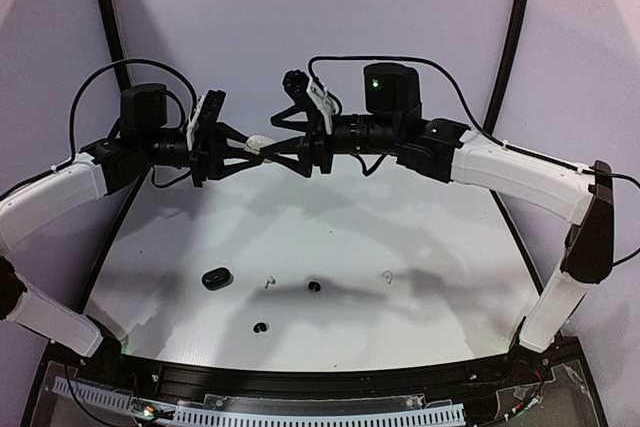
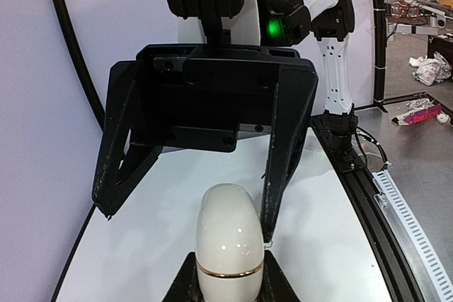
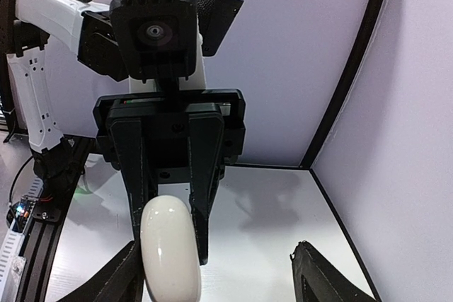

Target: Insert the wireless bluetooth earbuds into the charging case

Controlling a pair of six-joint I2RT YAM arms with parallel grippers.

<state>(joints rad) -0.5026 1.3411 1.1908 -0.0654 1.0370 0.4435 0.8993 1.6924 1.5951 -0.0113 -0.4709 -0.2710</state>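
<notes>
Above the tabletop (image 1: 420, 237), both arms are held raised and the two grippers are brought tip to tip at mid-height. A white charging case (image 1: 258, 143) is clamped between the fingers of the left gripper (image 1: 250, 150), which is closed on it. The right gripper (image 1: 276, 148) is held open, its fingers spread wide to either side of the case. From the top view the case is seen only as a small pale oval between the dark fingers. In the left wrist view it is shown close up, rounded and glossy, with a thin gold seam line around it. That view also shows one finger of the right gripper just beside the case's flank, though contact cannot be confirmed. In the right wrist view the case is seen nearer one of that gripper's own fingers than the other, with a broad gap left on the other side. The things lying on the tabletop are shown by the top view alone. A black charging case (image 1: 215, 278) lies to the left, and a white earbud (image 1: 267, 283) near it. A black earbud (image 1: 314, 287) lies at the centre, a second white earbud (image 1: 386, 276) to the right, and a second black earbud (image 1: 261, 327) nearest the arm bases. All four lie apart from one another, well below the held case.
</notes>
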